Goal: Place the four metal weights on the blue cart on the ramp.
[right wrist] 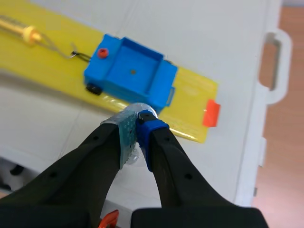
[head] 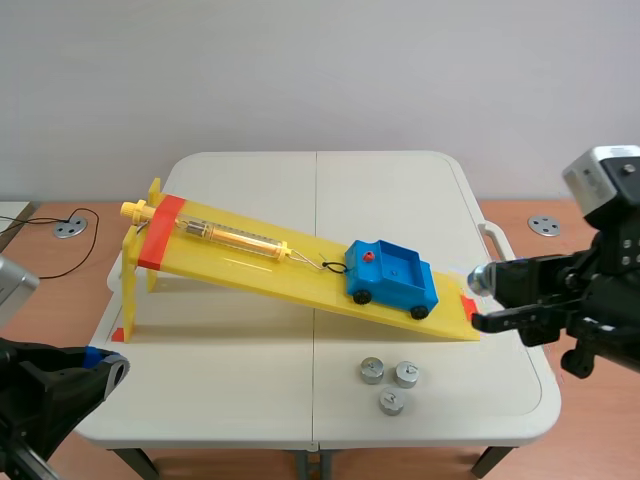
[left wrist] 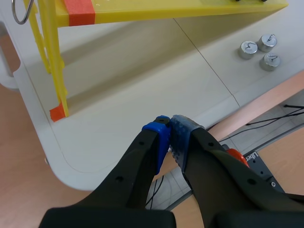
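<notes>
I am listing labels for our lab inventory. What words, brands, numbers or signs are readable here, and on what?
"Libe": white letters on a black part near the left claw; the rest is cut off.
Spring scale: its marks are too small to read.
Loose weights, the weight in the right claw, and the blue cart: no text seen.

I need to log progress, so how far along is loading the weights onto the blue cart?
Nothing is loaded yet: the blue cart has an empty bed. In hand: the right gripper is shut on one metal weight, near the cart's lower end. Left: three weights on the table beside the ramp. The left gripper is shut on nothing.
</notes>
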`<state>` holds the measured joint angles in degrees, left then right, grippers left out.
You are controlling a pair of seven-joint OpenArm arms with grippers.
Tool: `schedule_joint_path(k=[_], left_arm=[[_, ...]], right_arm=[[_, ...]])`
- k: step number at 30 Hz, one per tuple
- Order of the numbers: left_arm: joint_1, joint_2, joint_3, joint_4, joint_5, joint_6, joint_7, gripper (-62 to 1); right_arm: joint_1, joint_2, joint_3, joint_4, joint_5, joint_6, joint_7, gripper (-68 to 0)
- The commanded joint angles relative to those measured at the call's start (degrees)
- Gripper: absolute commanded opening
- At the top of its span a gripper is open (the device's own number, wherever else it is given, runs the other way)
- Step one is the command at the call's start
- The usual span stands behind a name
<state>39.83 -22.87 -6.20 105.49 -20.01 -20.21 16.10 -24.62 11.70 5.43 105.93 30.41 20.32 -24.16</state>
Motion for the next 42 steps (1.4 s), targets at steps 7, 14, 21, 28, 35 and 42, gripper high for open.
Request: schedule_joint_path(k=[7,14,21,28,35,42], left_arm=[[0.0,0.3,-0.9,4.2,-4.2,-1.0,-5.5,-56.9],[0.0,0.3,-0.9,4.2,-4.2,-1.0,-5.5,-56.9],[0.0,0.3,-0.9,4.2,-4.2,-1.0,-5.5,-56.9],[0.0,0.3,-0.9,4.2,-4.2,-1.0,-5.5,-56.9],[0.0,0.3,-0.9,4.2,-4.2,-1.0,-5.5,-56.9],[0.0,0.3,-0.9,4.2,-4.2,-1.0,-5.5,-56.9]], right_arm=[[11.6,-6.2,-0.3,-0.3,3.9,0.7,6.9,-66.9],[19.3,-9.5,-1.2,-8.8,3.8,0.8,6.9,-66.9],[25.4,-11.1,-2.1,-16.4,3.7,2.0,6.9,-66.9],[28.9,-11.4,-3.7,-22.3,3.4,2.0,7.3,-66.9],[31.9,-12.7,-3.7,-27.1,3.0,2.0,7.4,-66.9],[32.4,-13.8,-3.9,-27.8,0.4,2.0,10.0,-66.9]])
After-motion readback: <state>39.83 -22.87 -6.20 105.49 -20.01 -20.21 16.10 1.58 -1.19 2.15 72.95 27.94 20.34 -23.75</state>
